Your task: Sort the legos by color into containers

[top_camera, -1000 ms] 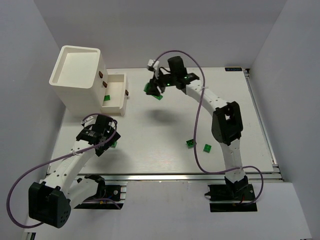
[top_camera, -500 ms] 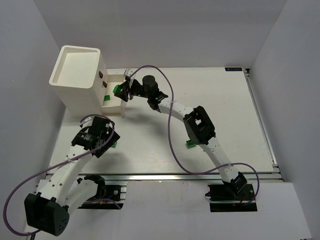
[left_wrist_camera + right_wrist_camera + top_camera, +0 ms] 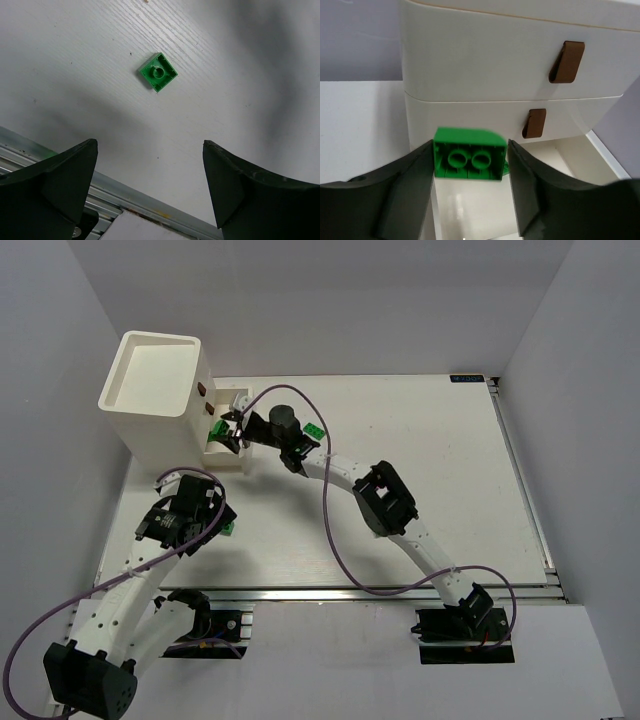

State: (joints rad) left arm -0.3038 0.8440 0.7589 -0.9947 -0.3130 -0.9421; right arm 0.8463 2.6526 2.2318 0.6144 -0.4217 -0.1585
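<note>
The white table [image 3: 420, 490] spreads under both my arms. At its far left corner stands the tall square bin [image 3: 155, 400]. The lower tray [image 3: 236, 440] is joined to the bin's right side. Two brown marks [image 3: 566, 61] sit on the white wall facing my right wrist camera, one above the other.

My right arm [image 3: 385, 502] reaches across the table to the tray. My right gripper [image 3: 470, 150] hangs over the tray's open top, close to the bin wall. Its fingers [image 3: 405, 195] are opening on either side of a green brick [image 3: 469, 160], whose hollow underside faces the camera. A sliver of something green shows just behind the brick; I cannot tell what it is.

My left gripper [image 3: 150, 155] is spread wide and holds nothing, above the table near the metal rail [image 3: 125, 195] at its near edge. A small green square brick lies upside down on the table beyond the fingertips, apart from them.

Another green piece [image 3: 314, 430] lies on the table to the right of the tray, beside my right arm.
</note>
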